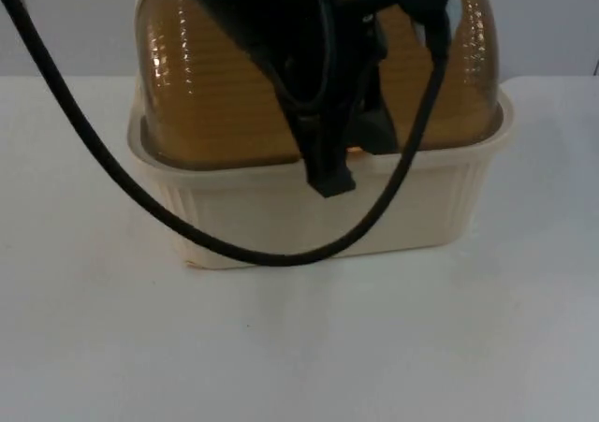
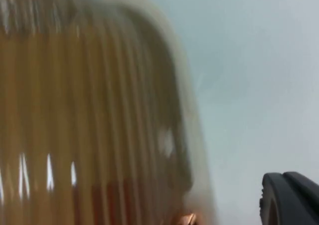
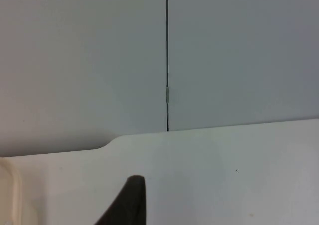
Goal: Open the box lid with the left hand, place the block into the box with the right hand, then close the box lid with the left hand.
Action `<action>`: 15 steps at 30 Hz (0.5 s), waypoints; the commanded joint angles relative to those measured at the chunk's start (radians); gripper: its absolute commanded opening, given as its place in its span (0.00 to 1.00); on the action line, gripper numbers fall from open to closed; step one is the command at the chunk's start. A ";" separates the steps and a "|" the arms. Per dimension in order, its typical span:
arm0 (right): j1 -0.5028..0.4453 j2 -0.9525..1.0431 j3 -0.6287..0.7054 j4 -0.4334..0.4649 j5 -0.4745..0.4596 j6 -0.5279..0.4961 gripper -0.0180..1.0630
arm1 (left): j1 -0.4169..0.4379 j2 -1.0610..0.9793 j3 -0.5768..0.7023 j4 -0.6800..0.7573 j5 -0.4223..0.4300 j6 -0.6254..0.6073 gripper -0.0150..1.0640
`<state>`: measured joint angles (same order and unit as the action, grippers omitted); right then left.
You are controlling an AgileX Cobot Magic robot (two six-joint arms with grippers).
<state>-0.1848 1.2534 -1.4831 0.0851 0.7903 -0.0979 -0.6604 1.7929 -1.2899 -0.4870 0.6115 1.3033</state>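
the left hand hangs at the front middle of the box, its black fingers reaching down over the near rim, right where the amber lid meets the cream wall. those fingers are shut; whether they are pinched on the lid's edge cannot be told: the arm's own body covers them from above. behind and to both sides of the hand rises the lid, a ribbed, see-through amber dome that sits over the box with its lower edge inside the rim. the box itself is a cream tub with fluted walls, standing on the white worktop directly below the hand. a small bright orange glint shows just beside the hand, at the line between lid and rim; what it belongs to cannot be made out.

in the left wrist view the ribbed lid stands very close to the hand, with the pale rim of the box running along its edge and a black fingertip off to one side over the worktop.

the right hand waits well apart from the box. its wrist view looks along one dark fingertip across the bare worktop toward the grey partition wall, with a cream edge of the box beside it. whether the hand is open or closed cannot be told.
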 commanded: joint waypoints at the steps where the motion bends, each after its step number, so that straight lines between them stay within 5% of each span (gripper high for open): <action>1: 0.000 -0.002 -0.008 0.007 0.005 -0.007 0.99 | -0.021 -0.035 0.001 -0.071 -0.014 0.005 0.01; 7: 0.000 -0.002 -0.008 0.007 0.006 -0.007 0.99 | -0.053 -0.167 0.001 -0.223 -0.109 -0.031 0.01; 15: 0.000 -0.002 -0.008 0.021 0.005 -0.007 0.99 | -0.010 -0.356 0.001 -0.206 -0.277 -0.163 0.01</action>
<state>-0.1848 1.2534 -1.4831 0.0946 0.7949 -0.0979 -0.6811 1.4774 -1.2888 -0.6761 0.3736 1.1752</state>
